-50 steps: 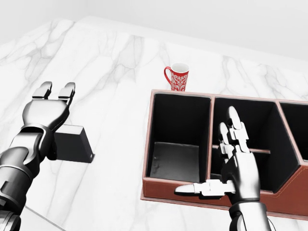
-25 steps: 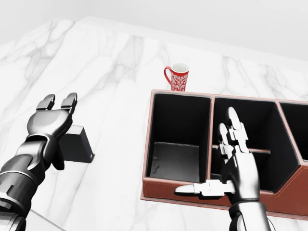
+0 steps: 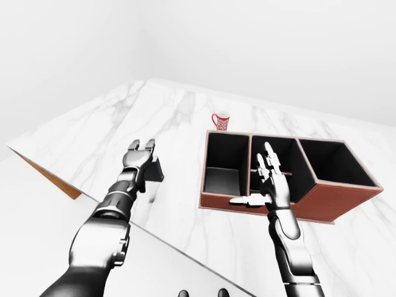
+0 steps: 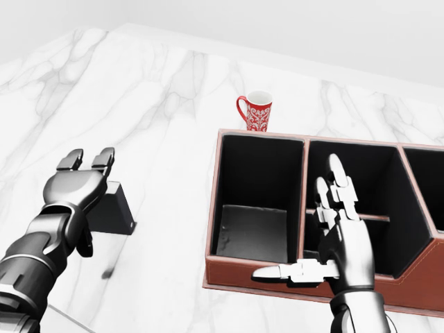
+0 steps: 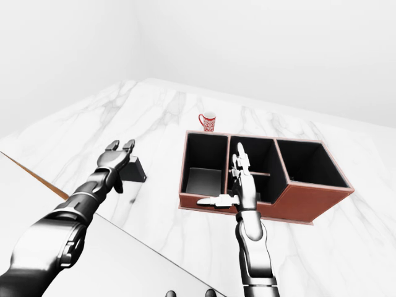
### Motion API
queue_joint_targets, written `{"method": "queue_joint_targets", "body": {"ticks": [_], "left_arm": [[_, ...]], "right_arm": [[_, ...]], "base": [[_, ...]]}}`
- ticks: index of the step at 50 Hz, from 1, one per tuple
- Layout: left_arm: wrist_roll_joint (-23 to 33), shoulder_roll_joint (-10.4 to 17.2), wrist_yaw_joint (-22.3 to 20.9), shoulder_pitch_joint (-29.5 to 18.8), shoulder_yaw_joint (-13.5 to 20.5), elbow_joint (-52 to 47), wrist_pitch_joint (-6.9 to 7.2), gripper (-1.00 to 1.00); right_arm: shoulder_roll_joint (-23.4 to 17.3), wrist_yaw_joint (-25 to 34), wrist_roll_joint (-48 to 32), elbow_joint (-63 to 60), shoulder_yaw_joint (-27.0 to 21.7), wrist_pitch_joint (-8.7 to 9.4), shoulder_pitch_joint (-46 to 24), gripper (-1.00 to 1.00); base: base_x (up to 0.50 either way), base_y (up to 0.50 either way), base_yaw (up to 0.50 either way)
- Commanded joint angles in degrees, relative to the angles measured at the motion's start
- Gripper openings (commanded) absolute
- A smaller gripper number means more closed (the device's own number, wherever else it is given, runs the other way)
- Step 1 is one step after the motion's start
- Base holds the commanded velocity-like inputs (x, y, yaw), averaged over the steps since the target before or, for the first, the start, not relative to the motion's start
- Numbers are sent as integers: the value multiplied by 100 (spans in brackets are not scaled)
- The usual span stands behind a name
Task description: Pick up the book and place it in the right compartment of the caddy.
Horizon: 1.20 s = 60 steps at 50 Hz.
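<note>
The book [image 4: 116, 208] is a dark slab on the marble table, at the left of the head view. My left hand [image 4: 88, 162] hovers over its left part with fingers spread open and hides that part. The brown caddy [image 4: 258, 280] sits to the right, with three dark compartments. Its right compartment [image 3: 331, 162] shows whole in the left-eye view and holds nothing. My right hand [image 4: 326, 223] stands open over the caddy's near rim, before the middle compartment, with fingers straight and thumb pointing left.
A red patterned mug [image 4: 257, 111] stands just beyond the caddy's left compartment. The marble table [image 3: 179, 117] ends in a slanting edge [image 3: 43, 173] at the lower left of the left-eye view. A low divider crosses the middle compartment.
My left hand has dropped lower in the head view and drawn back over the book, covering more of it. The right hand, caddy and mug have not moved.
</note>
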Motion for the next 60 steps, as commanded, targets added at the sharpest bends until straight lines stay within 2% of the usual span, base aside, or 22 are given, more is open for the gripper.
{"method": "queue_joint_targets", "body": {"ticks": [1, 6, 10, 17, 29, 43, 55, 56, 57, 58, 60], "left_arm": [[225, 79, -499, -87, -87, -46, 0, 100], [319, 151, -965, -167, -58, -61, 0, 100], [401, 214, -1531, -228, -93, -81, 0, 100], [395, 181, -1420, -387, -4, -58, 0, 100], [344, 83, -1541, -406, 30, -38, 0, 100], [141, 20, -1955, -388, 64, -29, 0, 100], [210, 4, -1821, -298, 53, 3, 0, 100], [214, 6, -1801, -291, 56, 7, 0, 68], [226, 17, -1763, -284, 59, 9, 0, -84], [231, 26, -1750, -276, 62, 10, 0, -100], [269, 50, -1732, -237, 48, 12, 0, -100]], "right_arm": [[1, -6, 3, -38, -1, 0, 11, 100], [4, -9, -2, -63, 5, 0, 13, 100], [2, -2, -2, -5, 2, 0, 3, 100], [1, -1, -2, 4, 2, 0, -1, 100], [-4, -7, 3, -122, -4, 5, -14, 100], [5, -3, -3, -44, 10, 0, 7, 100], [2, 3, 1, 23, 3, 0, -8, 100], [0, 5, 2, 28, 1, 0, -9, 100], [1, 6, 5, 23, 1, 0, -1, 100], [0, 3, 5, -3, 3, 0, 0, 100], [3, 0, 1, -22, 7, 0, 5, 100]], "base": [[0, 0, 0], [0, 0, 0], [0, 0, 0], [0, 0, 0], [0, 0, 0], [0, 0, 0], [0, 0, 0], [0, 0, 0], [0, 0, 0], [0, 0, 0], [0, 0, 0]]}}
